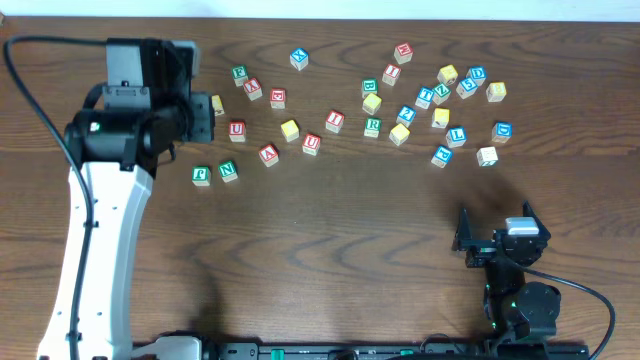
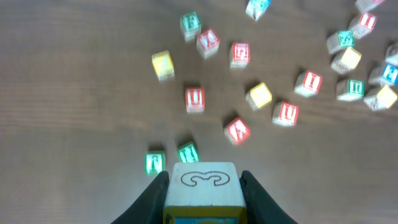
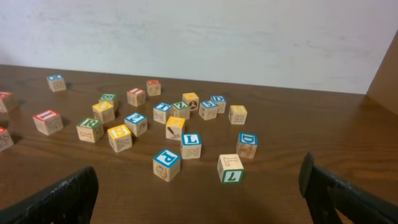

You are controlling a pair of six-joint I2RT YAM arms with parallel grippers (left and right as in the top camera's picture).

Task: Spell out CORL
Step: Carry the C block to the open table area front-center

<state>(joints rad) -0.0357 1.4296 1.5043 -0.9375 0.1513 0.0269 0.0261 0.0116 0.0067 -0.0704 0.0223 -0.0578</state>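
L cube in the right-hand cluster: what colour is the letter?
Blue. The L cube shows best in the right wrist view.

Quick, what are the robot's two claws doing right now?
Left gripper: closed on a block.
Right gripper: open, holding nothing.

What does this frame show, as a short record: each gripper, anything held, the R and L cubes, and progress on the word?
left gripper: shut on a yellow-faced cube, held above the table
right gripper: open, holding nothing, at the near right of the table
green R cube: loose on the table, untouched
blue L cube: loose on the table, in the right-hand cluster
progress: no letters lined up into a word yet
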